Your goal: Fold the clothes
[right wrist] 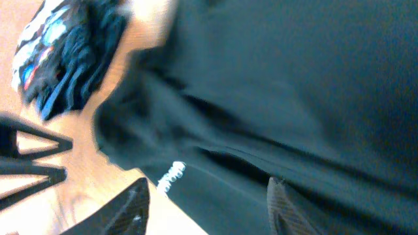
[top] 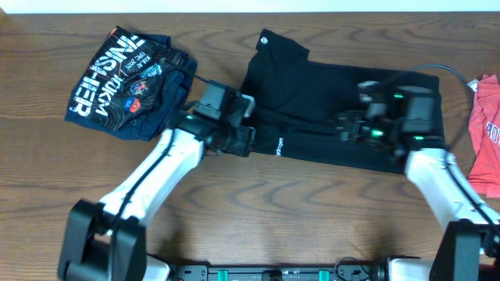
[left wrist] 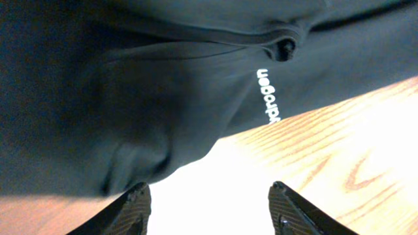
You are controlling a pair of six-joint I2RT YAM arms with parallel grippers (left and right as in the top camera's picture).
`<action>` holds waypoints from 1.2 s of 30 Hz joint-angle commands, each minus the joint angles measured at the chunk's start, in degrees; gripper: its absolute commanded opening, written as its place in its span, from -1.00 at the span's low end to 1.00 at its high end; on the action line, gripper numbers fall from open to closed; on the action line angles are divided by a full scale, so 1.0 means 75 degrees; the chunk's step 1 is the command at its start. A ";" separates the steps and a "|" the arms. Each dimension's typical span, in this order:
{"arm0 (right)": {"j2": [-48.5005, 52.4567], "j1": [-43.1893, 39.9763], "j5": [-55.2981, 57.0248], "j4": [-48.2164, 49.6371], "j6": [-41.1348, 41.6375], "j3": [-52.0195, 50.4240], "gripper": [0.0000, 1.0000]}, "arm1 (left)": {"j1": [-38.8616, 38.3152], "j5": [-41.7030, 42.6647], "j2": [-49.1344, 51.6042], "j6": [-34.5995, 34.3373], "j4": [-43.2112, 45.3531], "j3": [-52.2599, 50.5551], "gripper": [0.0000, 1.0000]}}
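A black T-shirt (top: 312, 101) lies partly folded in the middle of the table, with a small white round logo at its top and white text at its front edge. It fills the left wrist view (left wrist: 163, 85) and the right wrist view (right wrist: 281, 98). My left gripper (top: 244, 140) is open at the shirt's left front corner, its fingertips (left wrist: 209, 202) over bare table just off the hem. My right gripper (top: 348, 129) is open over the shirt's right half, its fingertips (right wrist: 208, 202) above the cloth near the hem.
A folded navy printed garment (top: 129, 82) lies at the back left and also shows in the right wrist view (right wrist: 65, 59). A red garment (top: 486, 133) lies at the right edge. A cable runs near the back right. Wooden table (top: 258, 211) spreads in front.
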 commanded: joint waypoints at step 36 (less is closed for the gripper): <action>0.2818 0.2553 0.2043 -0.0653 -0.1521 0.1588 -0.88 | 0.0618 -0.0391 -0.2894 -0.0306 -0.2165 0.0163 0.48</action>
